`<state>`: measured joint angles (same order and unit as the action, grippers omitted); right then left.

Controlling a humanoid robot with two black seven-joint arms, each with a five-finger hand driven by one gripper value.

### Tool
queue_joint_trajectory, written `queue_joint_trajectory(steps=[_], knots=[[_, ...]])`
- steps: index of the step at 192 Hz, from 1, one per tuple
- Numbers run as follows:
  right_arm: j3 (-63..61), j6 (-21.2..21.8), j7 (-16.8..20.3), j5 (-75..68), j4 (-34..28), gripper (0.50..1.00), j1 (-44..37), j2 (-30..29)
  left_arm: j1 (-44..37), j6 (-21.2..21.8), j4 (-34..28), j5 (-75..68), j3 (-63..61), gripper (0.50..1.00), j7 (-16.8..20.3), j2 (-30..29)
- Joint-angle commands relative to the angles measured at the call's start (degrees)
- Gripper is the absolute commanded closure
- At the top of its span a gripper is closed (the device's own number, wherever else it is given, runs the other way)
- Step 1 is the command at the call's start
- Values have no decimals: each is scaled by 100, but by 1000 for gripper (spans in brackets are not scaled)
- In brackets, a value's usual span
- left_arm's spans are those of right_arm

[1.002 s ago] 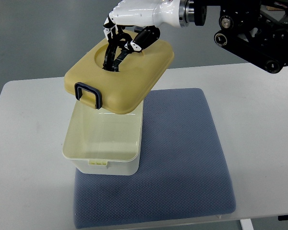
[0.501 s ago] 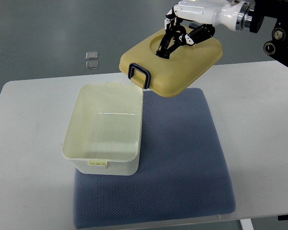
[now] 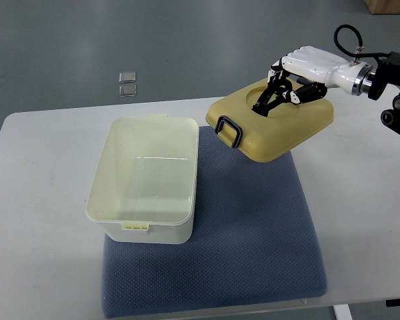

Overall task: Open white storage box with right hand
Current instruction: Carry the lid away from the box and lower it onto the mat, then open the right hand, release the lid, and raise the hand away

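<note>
Cream-white rectangular plastic storage box (image 3: pixel 143 180) sits open-topped on the left part of the blue-grey textured fabric mat (image 3: pixel 247 227), its left side overhanging onto the white tabletop (image 3: pixel 40 200). Inside looks empty, walls slightly translucent, small latch tabs on the near and far rims. No lid on it, so the opening step looks basically done.

Yellow-beige rounded-rectangular plastic lid (image 3: pixel 277 123) is off to the right of the box, well clear of the rim, over the mat's far right corner. It's tilted and carried by the white-and-black robot right hand (image 3: pixel 290 83); fingers (image 3: pixel 272 100) are curled down into the round recess on the lid's top, hooked around what I take to be the handle there. That grip prob explains the tilt: lid hangs from one central point. Can't tell if the lid's low edge touches the mat yet or hovers just above.

Dark U-shaped latch clip (image 3: pixel 228 131) hangs off the lid's box-facing end, flipped loose.

Right arm comes in from the right edge, black joint hardware at the frame edge. Left arm not visible.

Judgement: what remains is setting the lid down on the mat and letting go; the mat gives a soft, non-slip landing. Risk: lid swings on the handle.

Two small clear square objects (image 3: pixel 127 83) lie on the grey floor beyond the table, irrelevant.
</note>
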<state>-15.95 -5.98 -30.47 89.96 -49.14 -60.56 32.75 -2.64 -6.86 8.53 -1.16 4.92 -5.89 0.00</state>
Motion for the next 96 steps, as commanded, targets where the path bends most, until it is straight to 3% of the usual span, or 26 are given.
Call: queue_joint_trajectory(steps=[1,62,75,78,79,80,81,82,86,96], knots=[[92,-70,-47,-127,115,1000,35,-14,0,0,0,-7,0,500,0,0],[144,-79,-3,-163,115,1000,466,-357,0,0,0,1,0,500,0,0],[127,-87,-3,-171,106,891,545,-427,0,0,0,1,0,500,0,0],[127,-87,-3,-180,106,826,562,-436,0,0,0,1,0,500,0,0],[127,-87,-3,-180,106,826,562,-436,0,0,0,1,0,500,0,0],[118,-96,-3,-180,106,787,571,-445,0,0,0,-7,0,500,0,0],[118,-96,-3,-180,106,787,571,-445,0,0,0,-7,0,500,0,0],[118,-96,-12,-180,106,749,580,-462,0,0,0,1,0,500,0,0],[109,-114,-12,-180,106,691,598,-506,0,0,0,1,0,500,0,0],[100,-210,-21,-180,106,632,650,-629,0,0,0,1,0,500,0,0]])
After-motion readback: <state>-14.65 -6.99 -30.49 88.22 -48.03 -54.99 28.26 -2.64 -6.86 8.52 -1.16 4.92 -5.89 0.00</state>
